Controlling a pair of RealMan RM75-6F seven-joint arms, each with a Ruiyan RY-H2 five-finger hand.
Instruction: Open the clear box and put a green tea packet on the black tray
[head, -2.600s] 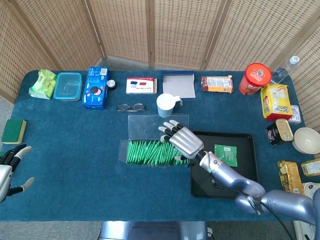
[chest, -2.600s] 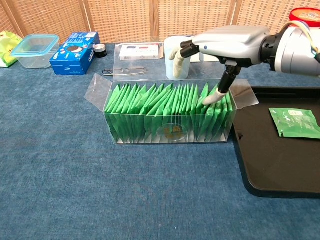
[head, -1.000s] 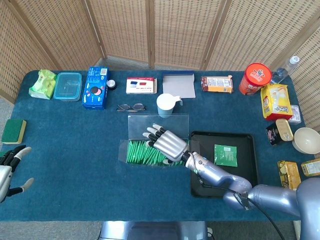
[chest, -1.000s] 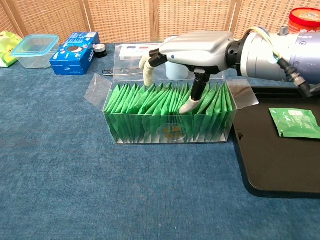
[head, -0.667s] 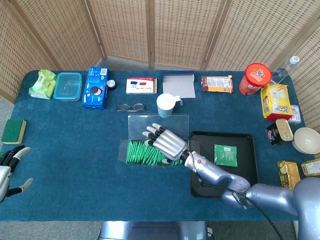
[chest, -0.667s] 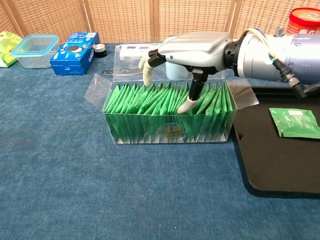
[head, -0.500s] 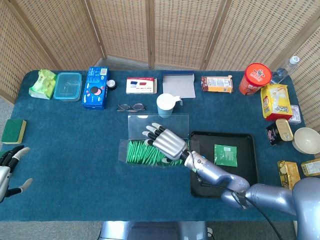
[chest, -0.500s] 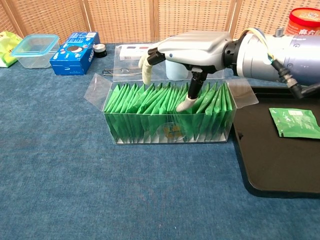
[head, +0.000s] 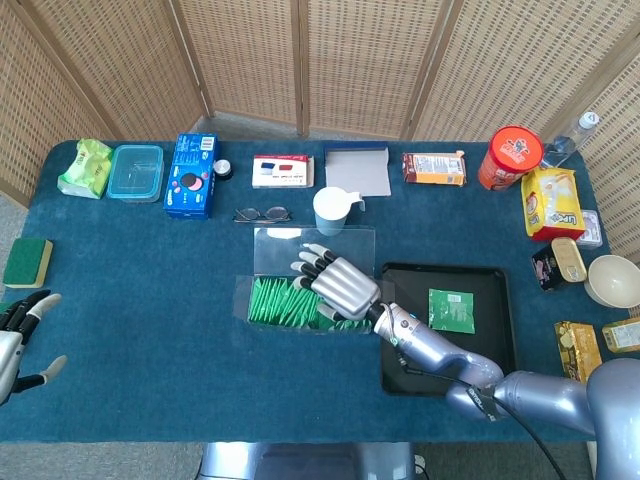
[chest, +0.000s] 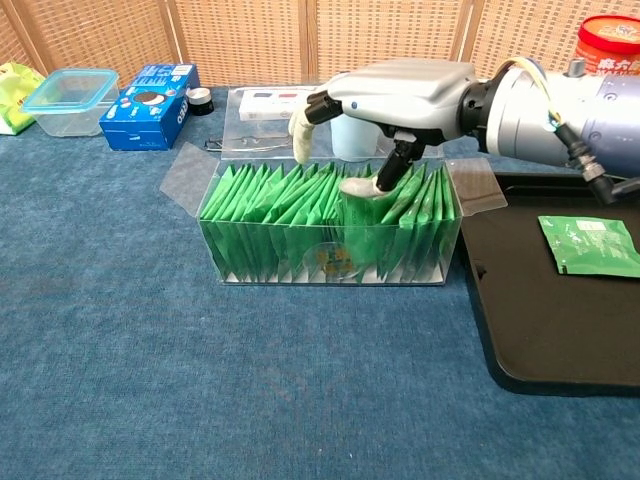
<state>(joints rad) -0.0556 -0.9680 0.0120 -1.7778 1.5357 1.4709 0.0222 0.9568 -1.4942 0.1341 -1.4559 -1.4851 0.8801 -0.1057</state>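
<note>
The clear box stands open in the middle of the table, its lid folded flat behind it, and is packed with upright green tea packets. My right hand hovers over the box's right half with its fingers spread. Its thumb tip lies on the packet tops, and I see no packet held. One green tea packet lies flat on the black tray, to the right of the box. My left hand hovers open over the table's front left edge.
Behind the box stand a paper cup and glasses. A blue biscuit box and a lidded container sit at the back left. Snacks, a red can and a bowl line the right side.
My right hand slid left along the packets, then its thumb rose from between them onto their tops. The box shifted slightly left. The left hand stayed put.
</note>
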